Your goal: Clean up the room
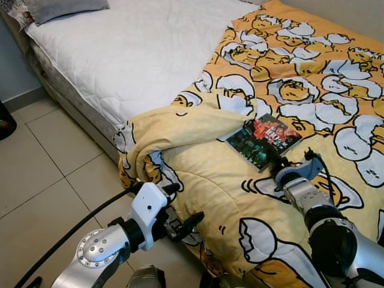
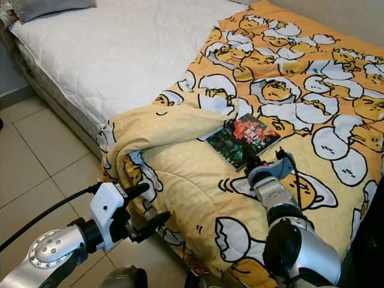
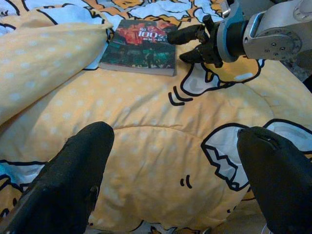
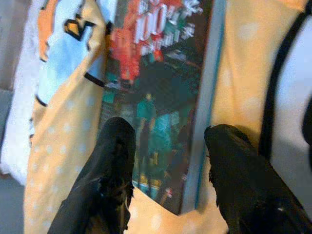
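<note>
Covering the bed point(image 1: 120, 54), your yellow blanket point(image 1: 210, 180) lies bunched under both grippers. Your book point(image 1: 264, 141) rests just ahead of the right gripper point(image 4: 168, 139), whose spread fingers straddle its corner, holding nothing. Your left gripper point(image 3: 175, 146) hangs wide open, empty.

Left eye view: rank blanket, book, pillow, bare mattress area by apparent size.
1. blanket
2. bare mattress
3-4. book and pillow: look alike; pillow is cropped and farther off, so unranked.

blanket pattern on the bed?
Yellow-orange blanket printed with white cracked-eggshell cartoon yolk characters, outlined in black; clearest in the left eye view.
</note>
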Available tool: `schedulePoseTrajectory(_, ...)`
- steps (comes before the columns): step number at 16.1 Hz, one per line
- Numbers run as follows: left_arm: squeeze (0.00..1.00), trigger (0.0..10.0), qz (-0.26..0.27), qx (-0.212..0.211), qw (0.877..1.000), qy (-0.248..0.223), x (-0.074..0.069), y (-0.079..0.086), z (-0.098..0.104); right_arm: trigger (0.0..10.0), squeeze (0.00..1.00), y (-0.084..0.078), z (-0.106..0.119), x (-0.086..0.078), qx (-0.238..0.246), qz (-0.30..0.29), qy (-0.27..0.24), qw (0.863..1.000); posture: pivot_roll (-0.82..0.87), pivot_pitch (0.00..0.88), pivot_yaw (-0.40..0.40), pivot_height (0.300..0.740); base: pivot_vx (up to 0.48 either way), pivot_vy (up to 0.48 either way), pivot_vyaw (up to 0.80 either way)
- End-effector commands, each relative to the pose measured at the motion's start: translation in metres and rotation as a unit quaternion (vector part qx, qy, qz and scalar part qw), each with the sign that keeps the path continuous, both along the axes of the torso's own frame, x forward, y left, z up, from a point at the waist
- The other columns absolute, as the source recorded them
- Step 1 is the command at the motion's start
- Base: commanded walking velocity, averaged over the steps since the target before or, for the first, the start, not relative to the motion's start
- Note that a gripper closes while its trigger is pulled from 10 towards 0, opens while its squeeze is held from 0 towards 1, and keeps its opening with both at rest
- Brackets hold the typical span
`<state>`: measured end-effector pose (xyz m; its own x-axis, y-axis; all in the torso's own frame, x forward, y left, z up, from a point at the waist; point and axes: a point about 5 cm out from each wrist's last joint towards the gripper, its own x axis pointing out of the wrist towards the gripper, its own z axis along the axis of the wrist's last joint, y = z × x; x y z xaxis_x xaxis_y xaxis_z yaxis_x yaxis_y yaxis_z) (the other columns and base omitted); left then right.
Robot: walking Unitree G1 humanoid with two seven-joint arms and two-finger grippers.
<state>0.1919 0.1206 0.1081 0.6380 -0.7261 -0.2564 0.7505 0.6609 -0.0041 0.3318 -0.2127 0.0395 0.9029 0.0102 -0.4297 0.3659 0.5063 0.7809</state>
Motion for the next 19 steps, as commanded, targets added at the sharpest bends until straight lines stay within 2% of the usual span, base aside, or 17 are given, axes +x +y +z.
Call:
schedulePoseTrajectory(1,0.75,10.0,-0.003,0.004,1.000,0.000,-0.003,-0.001,0.000,10.0,1.00,-0.001,-0.001,-0.001,-0.007,-0.004,0.009,1.000,0.12,0.105,-0.081,0.740,0.000,0.000,0.00)
schedulePoseTrajectory(8,0.75,10.0,-0.017,0.012,1.000,0.011,-0.011,0.000,0.000,10.0,1.00,0.018,-0.005,0.000,-0.001,0.036,0.020,0.999,0.15,0.174,-0.070,0.740,0.000,0.000,0.00)
schedulePoseTrajectory(12,0.75,10.0,-0.016,0.014,1.000,0.016,-0.017,0.002,0.001,10.0,1.00,0.026,-0.002,0.003,0.011,0.048,0.009,0.999,0.16,0.214,-0.070,0.740,0.000,0.000,0.00)
schedulePoseTrajectory(13,0.75,10.0,-0.016,0.015,1.000,0.021,-0.020,0.003,0.000,10.0,0.91,0.028,-0.001,0.004,0.025,0.045,0.002,0.999,0.17,0.222,-0.069,0.740,0.000,0.000,0.00)
schedulePoseTrajectory(14,0.75,10.0,-0.017,0.015,0.999,0.025,-0.023,0.003,0.000,10.0,0.50,0.030,0.000,0.005,0.035,0.041,0.000,0.999,0.17,0.237,-0.069,0.740,0.000,0.000,0.00)
schedulePoseTrajectory(15,0.75,10.0,-0.017,0.016,0.999,0.028,-0.026,0.003,0.000,10.0,0.00,0.031,0.000,0.005,0.041,0.040,0.001,0.998,0.18,0.245,-0.071,0.740,0.000,0.000,0.00)
schedulePoseTrajectory(19,0.75,10.0,-0.011,0.025,0.999,0.034,-0.035,0.006,0.004,10.0,0.00,0.043,-0.020,-0.009,0.030,0.050,0.050,0.997,0.23,0.286,-0.066,0.740,0.000,0.000,0.00)
